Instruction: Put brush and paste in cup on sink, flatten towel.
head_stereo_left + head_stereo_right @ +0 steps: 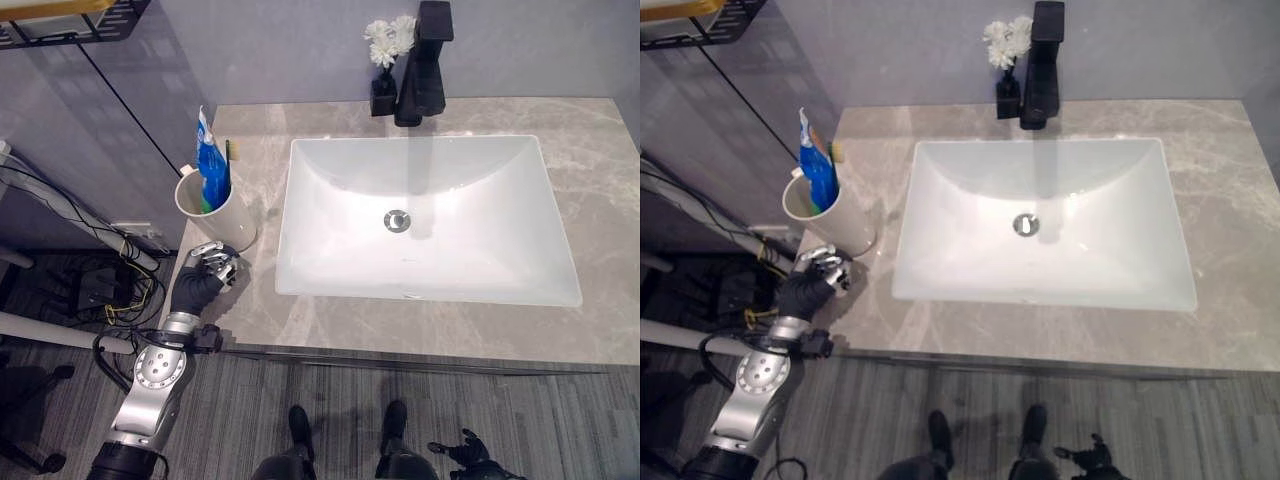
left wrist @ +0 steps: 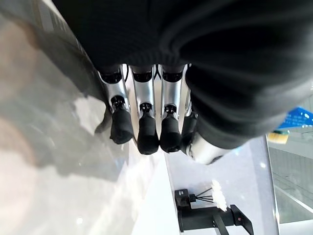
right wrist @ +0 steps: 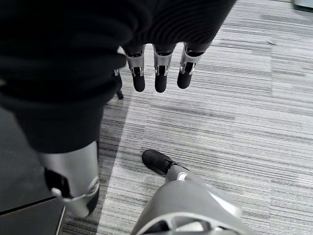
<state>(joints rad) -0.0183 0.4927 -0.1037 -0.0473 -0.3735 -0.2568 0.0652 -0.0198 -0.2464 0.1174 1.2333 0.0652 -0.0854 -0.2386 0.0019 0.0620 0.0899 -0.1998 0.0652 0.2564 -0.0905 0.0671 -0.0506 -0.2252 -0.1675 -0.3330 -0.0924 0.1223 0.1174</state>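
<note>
**A:** Head camera, left eye. What have you got?

**B:** The cup [image 1: 214, 210] stands on the counter [image 1: 600, 200] at its left end, just left of the sink [image 1: 430, 215]. The blue paste [image 1: 211, 162] is upright in it, and the brush [image 1: 234, 150] pokes up beside the tube. So I judge that half of the job done. My left hand [image 1: 205, 270] rests on the counter edge just in front of the cup, apart from it, gripping nothing.

**A:** And the towel?

**B:** I can't find one on the counter, so I can't say where flattening stands (that part I take as still to do).

**A:** Right eye?

**B:** Same scene, shifted a touch: the black faucet [image 1: 1042, 65] behind the basin, a little vase of white flowers [image 1: 1006, 45] beside it.

**A:** Left wrist view?

**B:** Here's what the head views can't give me: my fingers [image 2: 146, 132] from close up, lying side by side and curled in, tips hanging just over the grey stone, nothing between them. Closed, not opened. The faucet and flowers sit far off past them.

**A:** Right wrist?

**B:** My right hand [image 3: 156, 63] hangs low over the striped floor [image 3: 254, 98], well away from the counter, fingers loose and carrying nothing. The head views catch it only as a dark shape at the bottom edge
</note>
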